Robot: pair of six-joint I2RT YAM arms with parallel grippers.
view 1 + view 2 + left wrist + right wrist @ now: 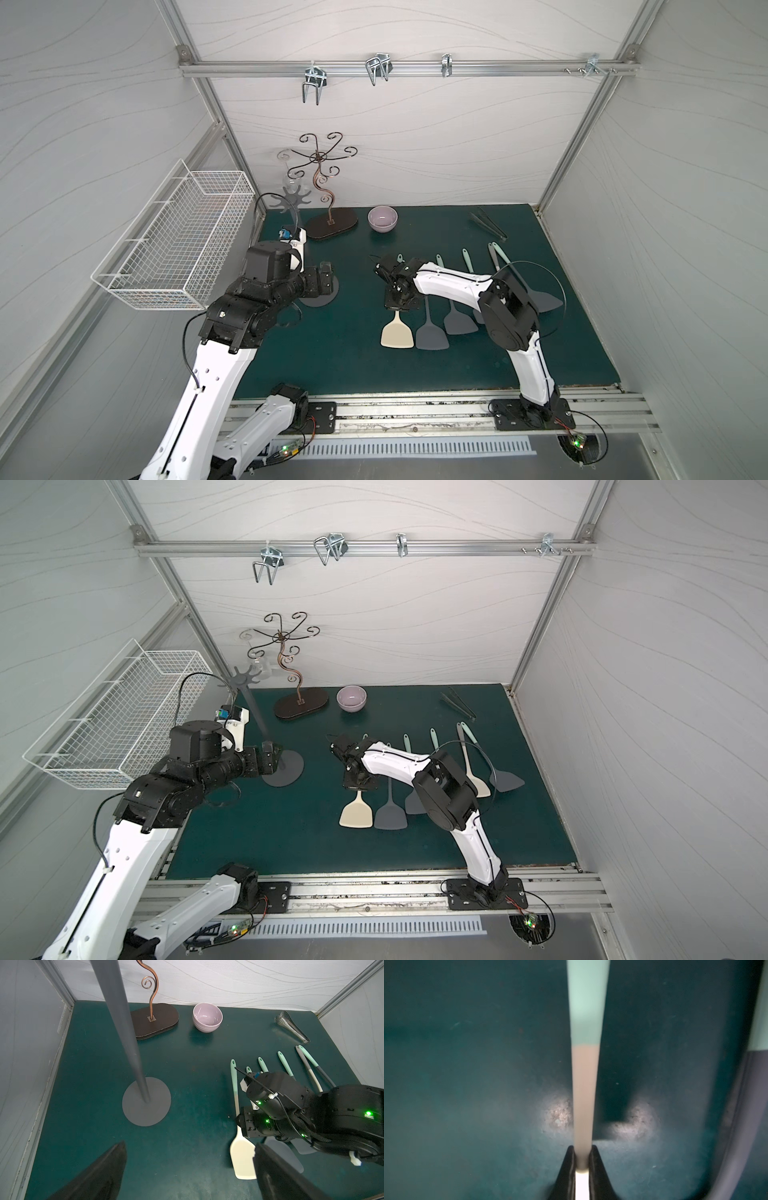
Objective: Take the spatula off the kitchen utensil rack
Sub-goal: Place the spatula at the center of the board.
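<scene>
Right wrist: spatula [584, 1095], cream shaft turning mint.

Top views bright; right wrist dim, blurred.

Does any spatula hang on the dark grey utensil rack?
No: the pegs of the kitchen utensil rack are bare, and the spatulas lie flat on the green mat.

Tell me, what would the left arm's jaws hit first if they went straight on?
The left gripper would likely meet bare dark green mat first, between the dark grey pole rack's round base and the mint-handled cream spatula; depth is unclear.
</scene>
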